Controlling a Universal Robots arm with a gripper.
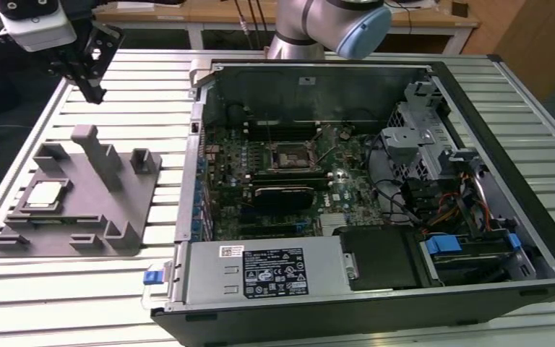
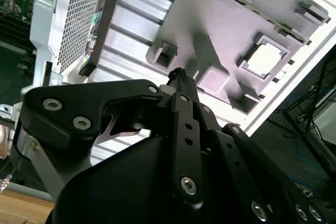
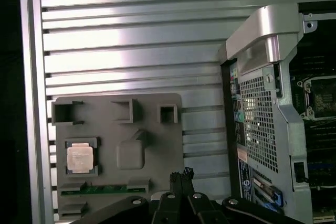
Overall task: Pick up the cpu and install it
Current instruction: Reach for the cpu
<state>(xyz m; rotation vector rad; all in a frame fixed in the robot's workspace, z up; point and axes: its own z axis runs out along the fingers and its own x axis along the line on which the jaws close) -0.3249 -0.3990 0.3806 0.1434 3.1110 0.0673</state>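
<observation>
I held the gripper [image 1: 93, 92] empty, fingers pressed together, well apart from the cpu [image 1: 46, 194] seated in its gray holder [image 1: 113, 217]; descending unopened, I judged, risked jabbing the chip.

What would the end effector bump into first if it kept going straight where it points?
Probably the grey plastic holder tray, near its edge, not the silvery square cpu. Depth is unclear; it might instead meet the slatted metal table beside it.
</observation>
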